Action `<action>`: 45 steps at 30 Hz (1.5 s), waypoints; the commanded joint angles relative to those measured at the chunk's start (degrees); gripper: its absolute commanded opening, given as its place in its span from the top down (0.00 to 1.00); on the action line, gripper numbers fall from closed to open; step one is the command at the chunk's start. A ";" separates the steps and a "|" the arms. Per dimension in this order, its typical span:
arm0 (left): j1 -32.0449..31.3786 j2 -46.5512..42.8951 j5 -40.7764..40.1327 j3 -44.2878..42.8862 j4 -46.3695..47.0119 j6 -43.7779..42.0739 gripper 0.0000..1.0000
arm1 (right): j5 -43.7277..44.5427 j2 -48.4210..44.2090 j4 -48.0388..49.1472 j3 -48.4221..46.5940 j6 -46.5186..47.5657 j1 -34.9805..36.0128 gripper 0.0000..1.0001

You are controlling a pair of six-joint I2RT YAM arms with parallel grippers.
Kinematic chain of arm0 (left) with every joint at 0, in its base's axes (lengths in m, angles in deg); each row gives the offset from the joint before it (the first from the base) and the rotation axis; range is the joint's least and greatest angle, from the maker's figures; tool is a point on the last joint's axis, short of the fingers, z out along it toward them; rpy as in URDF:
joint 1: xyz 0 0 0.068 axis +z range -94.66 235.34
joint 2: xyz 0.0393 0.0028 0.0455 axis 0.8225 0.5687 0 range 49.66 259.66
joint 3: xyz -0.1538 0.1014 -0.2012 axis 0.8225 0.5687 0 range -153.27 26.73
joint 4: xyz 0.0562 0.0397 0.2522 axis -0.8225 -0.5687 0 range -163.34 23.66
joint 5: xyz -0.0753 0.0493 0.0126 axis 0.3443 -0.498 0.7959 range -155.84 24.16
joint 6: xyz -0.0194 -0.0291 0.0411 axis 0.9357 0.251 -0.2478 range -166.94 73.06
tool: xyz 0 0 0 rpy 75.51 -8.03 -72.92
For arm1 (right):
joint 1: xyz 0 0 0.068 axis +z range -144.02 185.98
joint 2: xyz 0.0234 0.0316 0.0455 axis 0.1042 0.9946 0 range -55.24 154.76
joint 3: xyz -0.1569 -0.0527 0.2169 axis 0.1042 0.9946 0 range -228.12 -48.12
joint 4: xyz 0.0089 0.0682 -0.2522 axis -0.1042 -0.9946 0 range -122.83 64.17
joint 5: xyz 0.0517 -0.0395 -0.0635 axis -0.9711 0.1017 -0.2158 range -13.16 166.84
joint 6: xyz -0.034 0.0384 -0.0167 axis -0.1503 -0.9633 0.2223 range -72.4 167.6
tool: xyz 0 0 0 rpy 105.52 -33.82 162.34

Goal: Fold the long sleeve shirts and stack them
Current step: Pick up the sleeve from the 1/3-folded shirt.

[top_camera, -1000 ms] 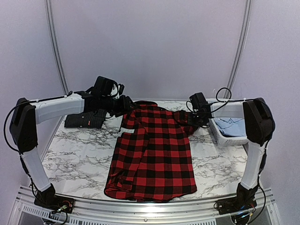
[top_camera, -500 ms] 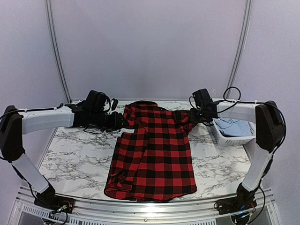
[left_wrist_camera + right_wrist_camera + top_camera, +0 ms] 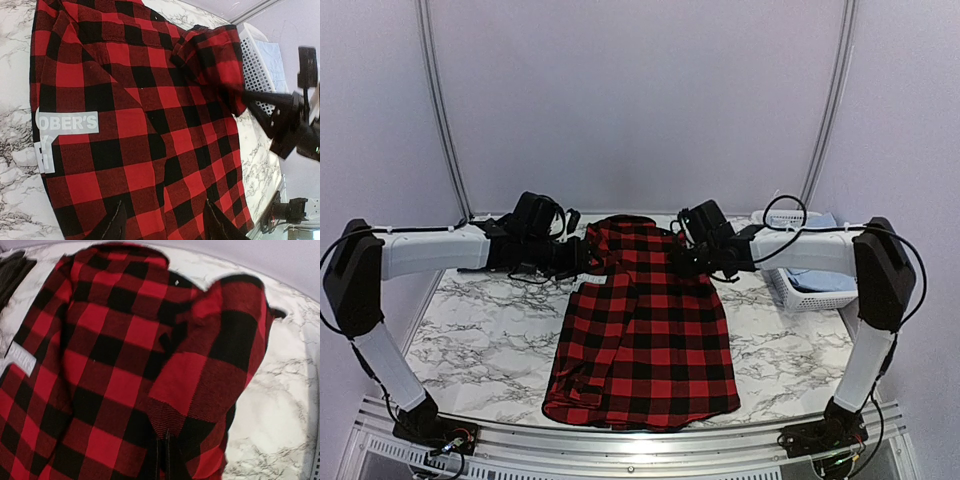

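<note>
The red-and-black plaid shirt (image 3: pixel 645 330) lies spread on the marble table, collar at the far side. Its white lettering (image 3: pixel 67 122) sits on the left edge. My right gripper (image 3: pixel 688 255) is shut on the shirt's right sleeve (image 3: pixel 210 365) and holds it lifted and folded inward over the shirt body; in the right wrist view the jaws (image 3: pixel 165 442) pinch plaid cloth. My left gripper (image 3: pixel 578 262) is open at the shirt's left shoulder, its fingertips (image 3: pixel 114 225) spread above the plaid with nothing between them. The dark charcoal shirt (image 3: pixel 12 275) lies far left, mostly hidden by my left arm in the top view.
A white slotted basket (image 3: pixel 790 290) holding pale blue cloth stands at the right edge of the table; it also shows in the left wrist view (image 3: pixel 255 65). Bare marble (image 3: pixel 480 340) lies to the left of the shirt and to its right (image 3: pixel 780 350).
My right gripper has moved left from the shirt's right edge toward its middle, carrying the sleeve over the body. My left gripper has stayed near the left shoulder.
</note>
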 commanded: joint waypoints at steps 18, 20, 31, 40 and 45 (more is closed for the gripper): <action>0.04 14.78 2.38 -14.04 -0.06 0.32 0.46 | -2.50 -10.39 1.55 10.83 3.19 -8.43 0.59; 0.16 14.15 2.08 -13.48 -0.56 -0.68 0.46 | -1.95 -8.37 2.12 7.43 4.59 -7.18 0.51; 2.06 9.25 4.10 -9.59 -1.49 -3.91 0.45 | -3.65 25.92 -5.48 -28.86 0.72 -9.03 0.35; 2.15 6.67 3.40 -7.67 -1.73 -4.71 0.45 | 0.86 35.59 -8.52 -38.95 -1.66 -10.05 0.28; 2.17 7.14 3.24 -8.21 -1.77 -3.81 0.45 | 0.81 34.44 -6.11 -35.10 -2.23 -10.39 0.35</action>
